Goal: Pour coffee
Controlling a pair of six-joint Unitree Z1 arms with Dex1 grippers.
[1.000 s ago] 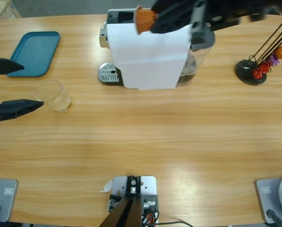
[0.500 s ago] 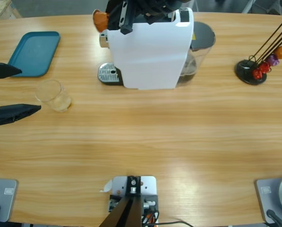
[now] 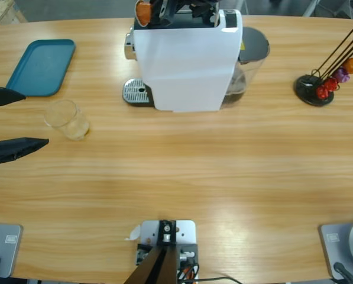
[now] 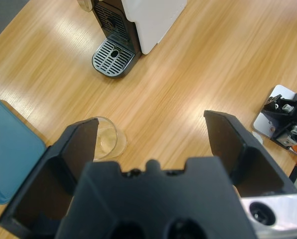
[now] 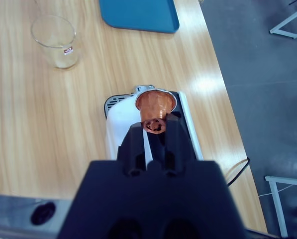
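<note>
High view: a white coffee machine [image 3: 185, 65] stands at the far side of the long wooden table [image 3: 194, 171], its drip grate [image 3: 136, 92] facing left. Over the machine's top, the right gripper [image 3: 164, 9] comes down from the upper edge, clamped on an orange capsule [image 3: 143, 10]. At the left edge the left gripper [image 3: 22, 118] shows as two black jaws spread wide, with an empty glass [image 3: 67, 118] on the table just beyond their tips, touching neither. A teal tray [image 3: 41, 66] lies behind the glass, and a capsule rack [image 3: 324, 80] with orange, purple and red capsules stands at the far right. No coffee can be seen in the glass or on the grate.

Left wrist view: the left gripper [image 4: 150, 137] hangs above the table with its jaws well apart and nothing between them. The glass [image 4: 108, 143] stands near the inner edge of the left-hand jaw; it looks clear and dry. The drip grate [image 4: 113, 57] sits farther off, with the tray's corner [image 4: 11, 144] at the left edge.

Right wrist view: the right gripper [image 5: 155, 130] pinches the copper-orange capsule [image 5: 155, 107] at its narrow end, wide rim outward, directly above the coffee machine [image 5: 121, 127]. The glass [image 5: 56, 40] and the tray [image 5: 138, 14] lie beyond on the table.
</note>
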